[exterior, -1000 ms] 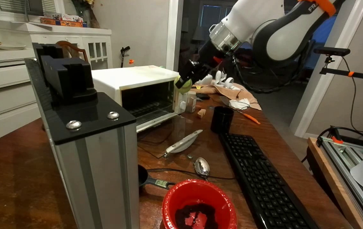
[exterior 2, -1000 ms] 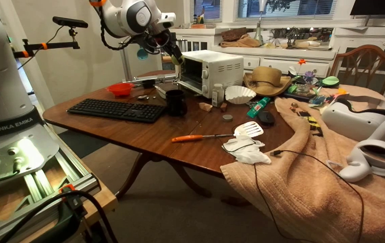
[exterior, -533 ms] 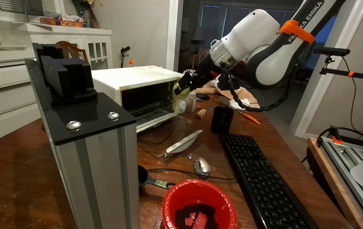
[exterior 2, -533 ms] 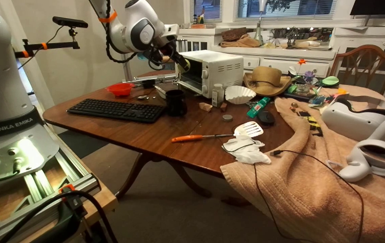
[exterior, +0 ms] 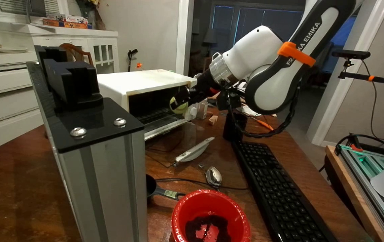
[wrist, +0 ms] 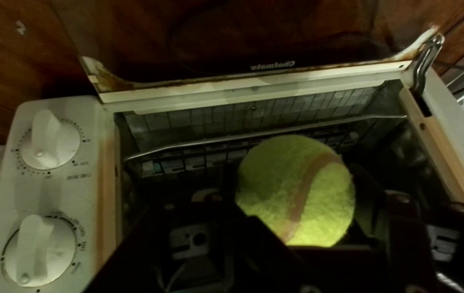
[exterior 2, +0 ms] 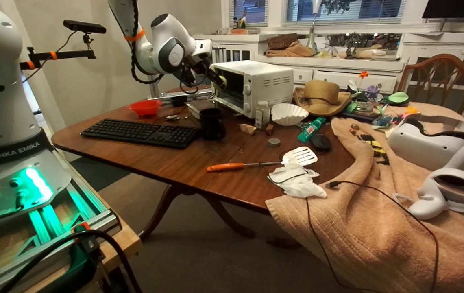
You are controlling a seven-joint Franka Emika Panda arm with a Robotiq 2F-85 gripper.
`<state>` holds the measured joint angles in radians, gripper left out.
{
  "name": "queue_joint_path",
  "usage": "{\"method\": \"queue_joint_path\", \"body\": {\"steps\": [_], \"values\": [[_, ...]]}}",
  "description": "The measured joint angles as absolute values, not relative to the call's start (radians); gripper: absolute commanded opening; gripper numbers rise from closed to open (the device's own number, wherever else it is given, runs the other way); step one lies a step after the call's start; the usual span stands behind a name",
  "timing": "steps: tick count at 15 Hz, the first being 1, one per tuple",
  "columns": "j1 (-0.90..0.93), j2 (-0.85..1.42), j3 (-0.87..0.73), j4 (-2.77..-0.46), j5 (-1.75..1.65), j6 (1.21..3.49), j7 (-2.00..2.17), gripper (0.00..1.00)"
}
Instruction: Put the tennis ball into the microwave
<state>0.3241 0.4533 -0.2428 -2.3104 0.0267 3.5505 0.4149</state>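
The tennis ball [exterior: 179,109] is yellow-green with a curved seam and is held at the microwave's open front. It also shows in an exterior view [exterior 2: 223,83] and large in the wrist view [wrist: 297,195]. My gripper [exterior: 178,102] has a finger on each side of the ball and is shut on it. The microwave [exterior: 144,80] is a white box with its glass door folded down and a dark cavity. In the wrist view the ball stands before the cavity, with a wire rack [wrist: 199,158] behind it. I cannot tell how far inside the ball is.
The knob panel [wrist: 93,195] flanks the opening. A grey column [exterior: 111,188] with a black top stands near the microwave's other side. A black mug [exterior 2: 211,124], keyboard [exterior 2: 140,132], red bowl [exterior: 208,201] and clear bottle [exterior 2: 262,115] are on the table.
The arm has come down and moved in toward the microwave's opening with the ball held. The base light has turned from white to green.
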Motion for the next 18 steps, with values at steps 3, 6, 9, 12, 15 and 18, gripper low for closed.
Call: {"method": "queue_joint_path", "body": {"steps": [3,6,9,12,15,18], "values": [[0.369,0.502,-0.282,-2.257,0.057,3.561,0.397,0.42],[0.404,0.547,-0.325,-2.204,0.084,3.562,0.388,0.42],[0.422,0.589,-0.359,-2.157,0.096,3.562,0.385,0.42],[0.429,0.628,-0.377,-2.118,0.097,3.562,0.385,0.67],[0.431,0.647,-0.38,-2.101,0.097,3.562,0.385,0.67],[0.432,0.649,-0.381,-2.097,0.097,3.562,0.385,0.42]]}}
